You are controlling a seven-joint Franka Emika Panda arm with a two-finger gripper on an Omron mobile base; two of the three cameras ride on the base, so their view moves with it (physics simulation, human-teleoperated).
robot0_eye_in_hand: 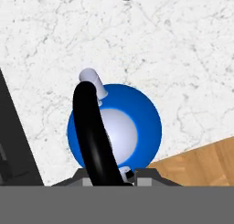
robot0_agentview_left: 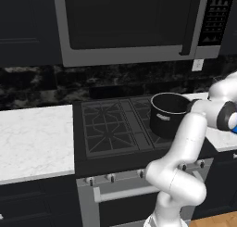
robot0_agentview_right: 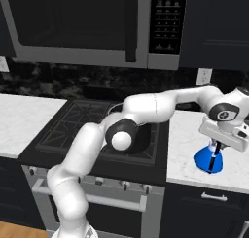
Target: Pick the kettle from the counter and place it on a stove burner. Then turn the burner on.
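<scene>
No brand, label or readable writing anywhere I can see; the microwave (robot0_agentview_right: 78, 25) has a control panel with rows of small marks, too small to read.

I've got the kettle (robot0_agentview_right: 209, 160) sitting on the counter (robot0_agentview_right: 187, 144) to the right of the stove, close to the counter's front edge. It stands upright on its base, dome up. From the hand view, the kettle (robot0_eye_in_hand: 116, 129) shows a bright-blue body with a pale round lid in the middle and a short pale spout (robot0_eye_in_hand: 91, 81) poking out toward the top of that view, away from the wooden floor (robot0_eye_in_hand: 201, 166) and over the marbled counter (robot0_eye_in_hand: 160, 49). The black handle (robot0_eye_in_hand: 91, 131) arches over the lid, its long axis running in line with the spout, from the spout side down to the bottom of the hand view.

My gripper (robot0_agentview_right: 214, 157) is right on top of the kettle, pointing down, and the fingers are drawn in on the black handle, clamped on it. The kettle's base looks to be on the counter.

On the cooktop, the large black pot (robot0_agentview_left: 169, 114) sits on the right side, on the grates. The front-left stove burner (robot0_agentview_left: 107, 137) lies bare under its star-patterned grate, well apart from the kettle.
</scene>
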